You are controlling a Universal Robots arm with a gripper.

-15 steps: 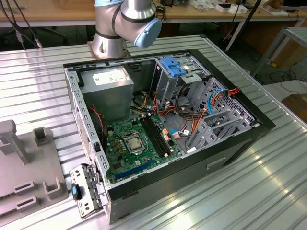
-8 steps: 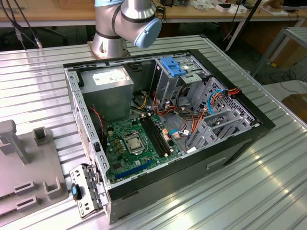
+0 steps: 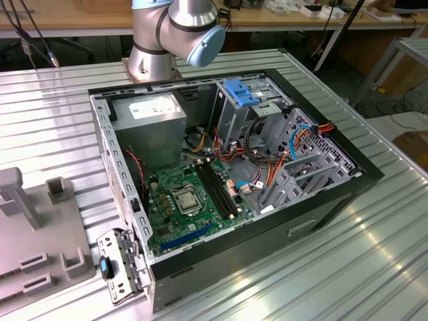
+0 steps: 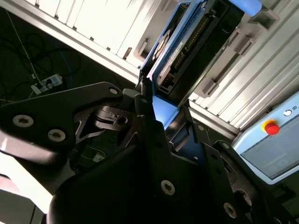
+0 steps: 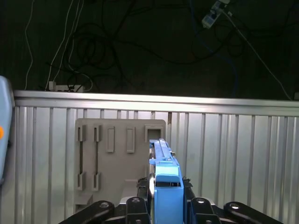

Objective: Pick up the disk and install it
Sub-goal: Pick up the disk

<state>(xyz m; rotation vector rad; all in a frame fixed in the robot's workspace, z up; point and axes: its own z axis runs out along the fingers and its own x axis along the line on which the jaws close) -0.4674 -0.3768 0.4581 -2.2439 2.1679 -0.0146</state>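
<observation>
Colour rundown: the disk (image 5: 166, 184) has a bright blue frame, clamped in the matte black gripper (image 5: 166, 201). In the first wrist view the holder plate (image 5: 119, 154) is dull beige-grey

Exterior view:
- the table (image 3: 374, 267) is shiny silver with ribbed stripes
- the case (image 3: 361, 175) is black outside, bare grey metal inside
- green motherboard (image 3: 180, 200) in the middle of the frame
- blue latch piece (image 3: 239, 92) upper middle
- orange, red and blue cables (image 3: 294, 144) right of centre
- grey box (image 3: 148, 124) with a white label, upper left of the case
- silver arm (image 3: 167, 33) with a pale blue cap at the top
- pale grey fixture (image 3: 27, 221) at the left edge
</observation>
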